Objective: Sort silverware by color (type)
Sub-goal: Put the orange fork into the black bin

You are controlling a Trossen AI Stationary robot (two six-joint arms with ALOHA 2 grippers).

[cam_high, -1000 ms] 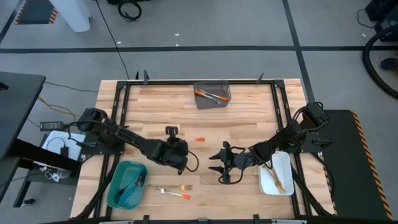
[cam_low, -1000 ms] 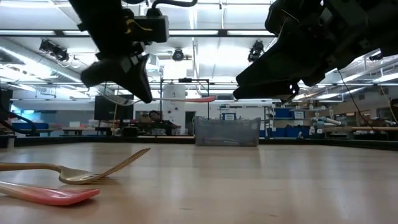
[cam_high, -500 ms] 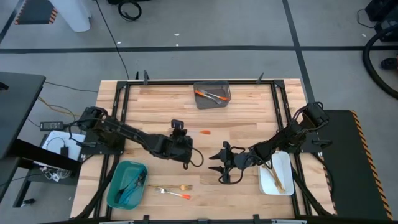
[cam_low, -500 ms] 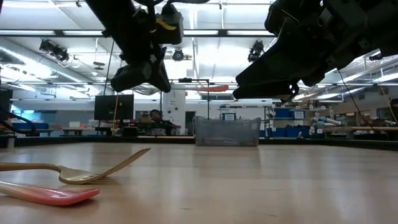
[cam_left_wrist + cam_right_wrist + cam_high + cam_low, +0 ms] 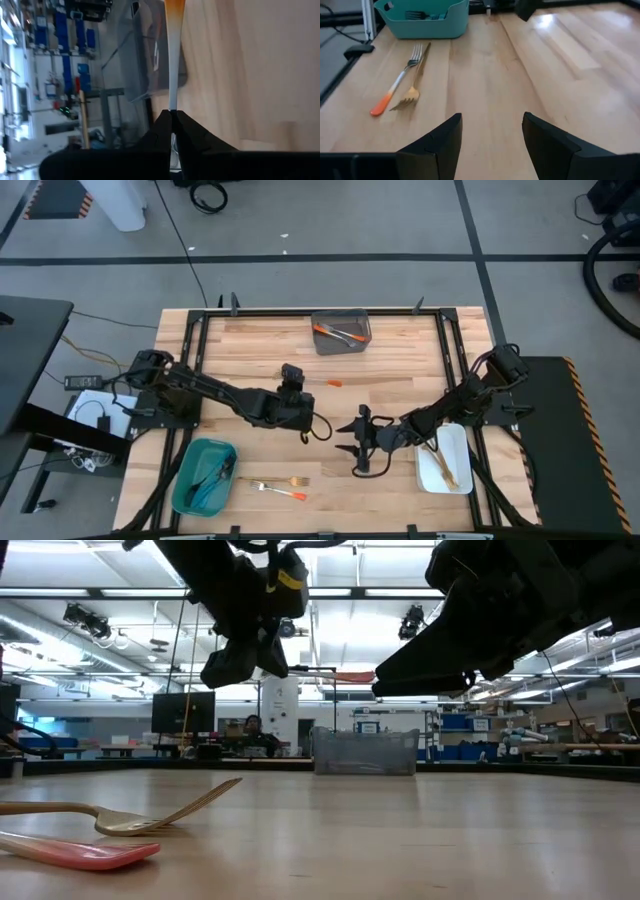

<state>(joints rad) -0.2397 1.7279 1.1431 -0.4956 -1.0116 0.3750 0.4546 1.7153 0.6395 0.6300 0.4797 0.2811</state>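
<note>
My left gripper (image 5: 300,402) hovers above the table's middle, shut on an orange-handled piece of silverware (image 5: 330,384) whose orange end points to the right; its head sticks out to the left of the fingers. My right gripper (image 5: 355,442) waits open, right of centre, with nothing between its fingers (image 5: 492,135). An orange-handled fork (image 5: 400,82) and a gold fork (image 5: 417,75) lie flat side by side near the front edge. Orange-handled pieces (image 5: 338,333) lie in the grey bin. My left gripper pinches the piece's slim silver shank (image 5: 173,102) between its two shut fingers (image 5: 162,125); the head end sticks out to their left. The fingers lie across the piece, slanting a little downward. It lies crosswise to them, orange handle (image 5: 174,7) out to the right, lifted clear of the table.
A teal bin (image 5: 203,476) with blue pieces stands at the front left. A white tray (image 5: 445,458) with gold pieces stands at the front right, under the right arm. Bare wood lies between the left gripper and the grey bin.
My left gripper has carried the orange-handled piece toward the table's far edge and a little right, nearer the grey bin, rolling its wrist as it went. It stays shut on the piece, which stays clear of the table.
</note>
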